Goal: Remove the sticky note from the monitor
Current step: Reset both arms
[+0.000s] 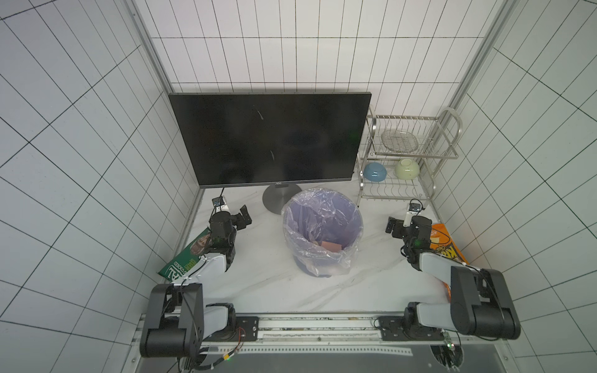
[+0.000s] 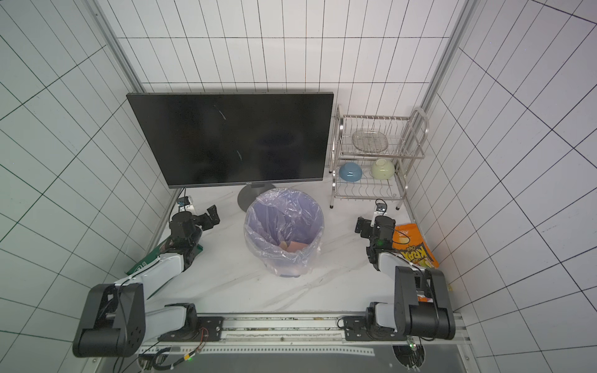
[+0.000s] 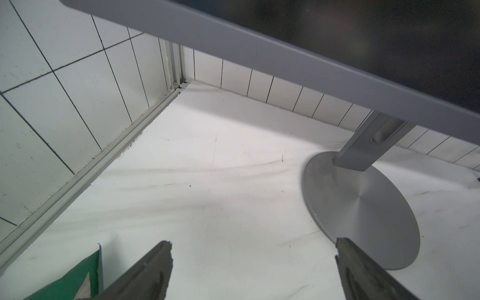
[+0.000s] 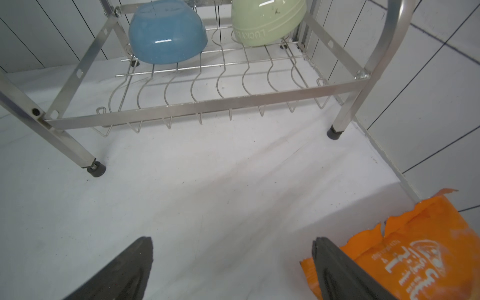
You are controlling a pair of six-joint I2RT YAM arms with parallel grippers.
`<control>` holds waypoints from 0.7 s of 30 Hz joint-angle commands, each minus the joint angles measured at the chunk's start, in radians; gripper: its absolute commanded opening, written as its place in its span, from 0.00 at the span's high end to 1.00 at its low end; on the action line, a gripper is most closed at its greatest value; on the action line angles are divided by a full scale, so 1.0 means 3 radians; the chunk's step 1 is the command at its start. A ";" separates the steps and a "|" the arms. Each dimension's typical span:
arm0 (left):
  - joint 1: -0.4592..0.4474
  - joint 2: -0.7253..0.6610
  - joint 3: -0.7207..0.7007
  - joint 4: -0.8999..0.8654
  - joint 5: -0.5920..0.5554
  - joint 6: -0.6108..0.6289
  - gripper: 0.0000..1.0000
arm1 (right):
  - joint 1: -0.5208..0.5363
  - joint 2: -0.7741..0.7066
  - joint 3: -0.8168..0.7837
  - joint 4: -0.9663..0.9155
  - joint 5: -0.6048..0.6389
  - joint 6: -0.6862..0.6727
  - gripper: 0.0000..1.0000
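The monitor stands at the back of the table on its round grey base, and its black screen is bare in both top views. Pink and orange paper squares that look like sticky notes lie inside the purple bin. My left gripper hovers, left of the bin. It is open with only tabletop between its fingers, seen in the left wrist view. My right gripper hovers right of the bin, open and empty.
A steel dish rack at the back right holds a blue bowl, a green bowl and a glass plate. A green bag lies under my left arm, an orange snack bag under the right.
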 commanded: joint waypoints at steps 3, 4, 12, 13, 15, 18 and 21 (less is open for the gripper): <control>-0.0021 0.0053 -0.0041 0.0219 -0.0015 0.0077 0.02 | -0.0019 -0.0011 -0.0017 0.0309 -0.0007 -0.0086 0.01; -0.0026 0.0052 -0.0045 0.0223 -0.0019 0.0083 0.02 | -0.0019 -0.0015 -0.0020 0.0316 -0.0009 -0.0088 0.01; -0.0060 0.0025 -0.0081 0.0283 -0.0049 0.0125 0.02 | -0.0018 -0.0025 -0.0031 0.0321 0.0018 -0.0078 0.01; -0.0060 0.0016 -0.0089 0.0291 -0.0044 0.0129 0.02 | -0.0021 -0.0022 -0.0024 0.0301 0.0017 -0.0071 0.01; -0.0061 0.0000 -0.0096 0.0281 -0.0056 0.0131 0.02 | -0.0019 -0.0010 0.0015 0.0230 0.0009 -0.0052 0.01; -0.0058 -0.0007 -0.0096 0.0278 -0.0061 0.0133 0.02 | -0.0009 0.0001 0.0041 0.0191 -0.0031 -0.0071 0.01; -0.0058 -0.0027 -0.0113 0.0311 -0.0083 0.0163 0.02 | -0.0010 -0.0006 0.0031 0.0200 -0.0029 -0.0073 0.01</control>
